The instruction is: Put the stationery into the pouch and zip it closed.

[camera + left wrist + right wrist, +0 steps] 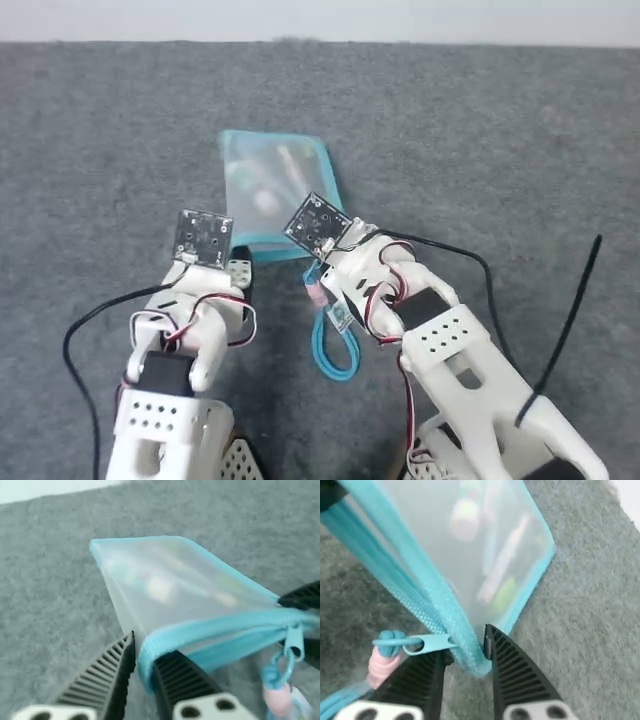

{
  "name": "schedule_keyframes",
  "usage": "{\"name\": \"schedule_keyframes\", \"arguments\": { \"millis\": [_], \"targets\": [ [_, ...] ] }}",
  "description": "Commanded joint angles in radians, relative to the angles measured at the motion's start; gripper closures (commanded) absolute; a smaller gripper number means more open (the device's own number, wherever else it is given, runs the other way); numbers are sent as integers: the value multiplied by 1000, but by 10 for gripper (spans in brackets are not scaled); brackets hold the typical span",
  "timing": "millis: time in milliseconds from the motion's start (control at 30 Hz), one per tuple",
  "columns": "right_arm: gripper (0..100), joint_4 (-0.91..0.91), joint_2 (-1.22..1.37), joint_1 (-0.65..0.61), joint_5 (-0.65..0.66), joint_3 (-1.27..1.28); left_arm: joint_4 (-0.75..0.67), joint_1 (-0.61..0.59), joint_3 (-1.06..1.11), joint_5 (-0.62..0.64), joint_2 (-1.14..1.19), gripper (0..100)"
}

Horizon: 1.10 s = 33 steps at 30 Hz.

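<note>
Two grippers, both mine, are closed on one pouch (275,190). The pouch is at the middle of the grey table (500,150), just beyond my arms, with the zip edge held up off the table and facing the near side. My left gripper (145,655) pinches the near-left corner of that edge. My right gripper (467,652) pinches the near-right end. The zipper pull (432,642) sits at the right end of the zip, just beside my right gripper. A pink charm (380,665) hangs from it, and a blue cord loop (335,350) trails toward the near side between my arms. The stationery (502,562) is inside the pouch, seen through its cloudy wall; I cannot tell the single items apart.
</note>
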Motion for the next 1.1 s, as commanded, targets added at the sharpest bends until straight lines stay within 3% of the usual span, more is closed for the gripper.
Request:
{"name": "schedule_keyframes", "arguments": {
  "millis": [0,200,533,867,1067],
  "targets": [
    [992,5,2,44,-49,-60,126,0,-156,-9,-25,982],
    [993,7,2,44,-55,-60,172,2,-188,-8,-72,918],
    [993,33,2,39,-75,-81,232,2,-62,-5,-480,810],
    [993,124,12,54,-178,-226,224,5,-71,-3,-445,816],
    [993,150,105,51,-235,-311,196,166,8,-6,-440,816]
  ]
}}
